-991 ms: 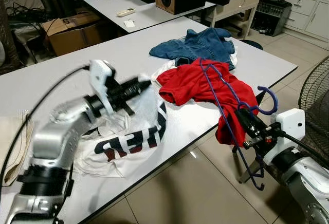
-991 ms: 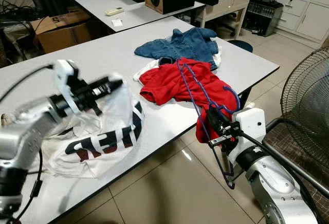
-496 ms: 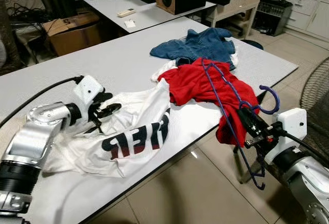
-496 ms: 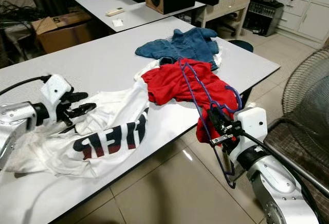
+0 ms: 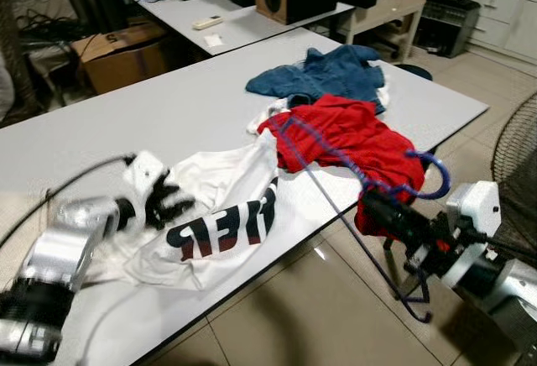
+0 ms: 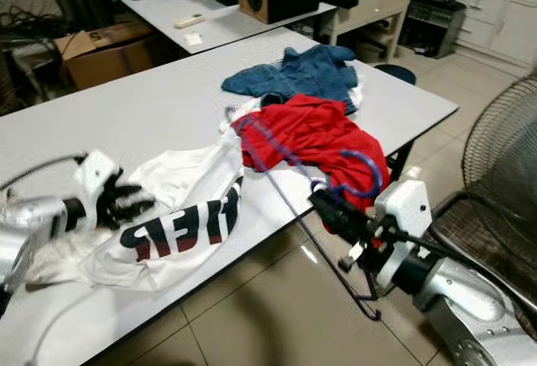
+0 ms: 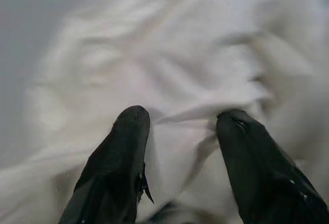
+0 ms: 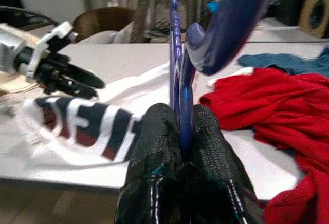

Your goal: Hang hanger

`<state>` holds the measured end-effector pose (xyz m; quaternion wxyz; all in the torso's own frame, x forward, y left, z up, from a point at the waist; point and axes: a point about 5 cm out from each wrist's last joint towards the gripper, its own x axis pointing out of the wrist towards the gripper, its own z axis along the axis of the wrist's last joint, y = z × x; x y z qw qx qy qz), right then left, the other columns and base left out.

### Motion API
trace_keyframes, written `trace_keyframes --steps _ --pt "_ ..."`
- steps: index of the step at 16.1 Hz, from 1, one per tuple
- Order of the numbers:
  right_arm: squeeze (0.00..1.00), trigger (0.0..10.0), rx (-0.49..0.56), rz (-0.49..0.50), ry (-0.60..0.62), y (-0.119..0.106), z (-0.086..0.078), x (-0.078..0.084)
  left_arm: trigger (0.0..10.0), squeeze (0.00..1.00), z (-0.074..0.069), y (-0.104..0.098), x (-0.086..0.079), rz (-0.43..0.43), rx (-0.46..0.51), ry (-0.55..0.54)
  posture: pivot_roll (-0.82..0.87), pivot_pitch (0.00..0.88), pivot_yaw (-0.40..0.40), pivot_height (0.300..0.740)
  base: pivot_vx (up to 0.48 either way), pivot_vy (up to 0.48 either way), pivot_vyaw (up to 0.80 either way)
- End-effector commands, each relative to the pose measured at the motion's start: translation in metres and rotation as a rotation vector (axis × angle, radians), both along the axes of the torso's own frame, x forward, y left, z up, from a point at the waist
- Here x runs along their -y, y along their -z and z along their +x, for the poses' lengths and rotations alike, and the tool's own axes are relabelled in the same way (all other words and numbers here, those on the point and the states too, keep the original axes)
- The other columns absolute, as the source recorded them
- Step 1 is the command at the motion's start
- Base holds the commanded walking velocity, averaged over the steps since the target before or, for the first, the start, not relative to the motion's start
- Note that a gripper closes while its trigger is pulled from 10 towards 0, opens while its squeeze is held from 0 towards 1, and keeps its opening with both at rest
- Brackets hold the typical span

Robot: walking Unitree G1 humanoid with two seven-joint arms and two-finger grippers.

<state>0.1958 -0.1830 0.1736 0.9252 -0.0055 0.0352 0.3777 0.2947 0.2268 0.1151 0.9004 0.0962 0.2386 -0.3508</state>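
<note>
The blue hanger (image 5: 336, 183) is being held by the right gripper (image 6: 336, 209), whose two fingers are being pressed shut on its neck just below the hook (image 5: 426, 177). From that gripper the frame is being carried out ahead and slightly upward, its long axis running away from the fingertips over the red shirt (image 6: 315, 135) toward the white printed shirt (image 5: 222, 215); the lower bar is trailing back beneath the gripper, off the table (image 5: 168, 106) edge. The white printed shirt is lying well ahead of the right gripper, past the hanger's far end. The left gripper (image 7: 182, 124) is being kept spread apart, with nothing clamped, its fingertips moving just above that white cloth. The left gripper is judged the nearer to the shirt, so the hanger's far end would have to be brought toward it.
</note>
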Motion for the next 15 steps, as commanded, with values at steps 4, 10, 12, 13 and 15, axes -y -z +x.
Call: trace_keyframes --steps 4,10,12,13,15 --pt "0.0 10.0 -0.243 -0.186 -0.096 0.032 -0.014 0.005 10.0 0.0 -0.015 -0.02 0.016 -0.133 -0.004 0.193 -0.04 0.0 0.09 0.74 0.0 0.0 0.0" --pt "0.0 10.0 -0.379 -0.266 -0.018 0.046 -0.02 0.022 10.0 0.0 0.033 -0.04 -0.011 -0.063 0.228 -0.177 -0.04 0.0 0.086 0.74 0.0 0.0 0.0" --pt "0.0 10.0 -0.393 -0.265 -0.025 0.048 -0.022 0.021 10.0 0.0 0.042 -0.036 0.0 -0.063 0.219 -0.147 -0.04 0.0 0.092 0.74 0.0 0.0 0.0" --pt "0.0 10.0 -0.399 -0.272 -0.024 0.049 -0.024 0.021 10.0 0.0 0.047 -0.035 0.014 -0.103 0.207 -0.105 -0.05 0.0 0.098 0.74 0.0 0.0 0.0" --pt "0.0 10.0 -0.39 -0.274 -0.01 0.048 -0.025 0.021 10.0 0.0 0.053 -0.047 0.055 -0.314 0.183 0.015 -0.06 0.0 0.11 0.74 0.0 0.0 0.0"
